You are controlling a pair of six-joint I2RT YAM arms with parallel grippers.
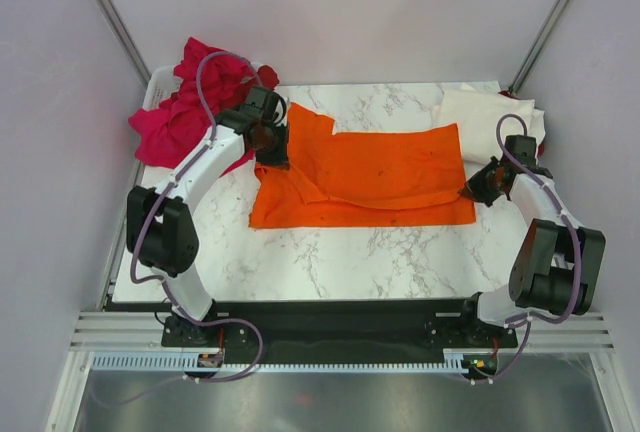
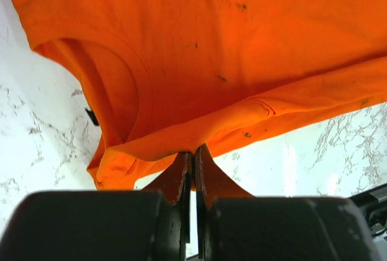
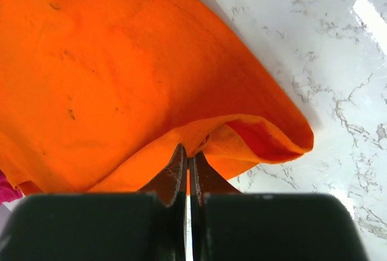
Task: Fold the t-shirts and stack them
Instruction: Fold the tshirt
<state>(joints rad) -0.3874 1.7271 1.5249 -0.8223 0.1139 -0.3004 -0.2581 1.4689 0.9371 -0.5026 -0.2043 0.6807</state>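
I have the orange shirt lying across the middle of the counter, its long front edge doubled over. My left end effector is pinched tight on the shirt's edge just beside the collar, at its left end. My right end effector is clamped on a fold of cloth at the shirt's right end, where the edge curls up off the counter. A heap of pink shirts sits at the far left corner, and a cream shirt at the far right.
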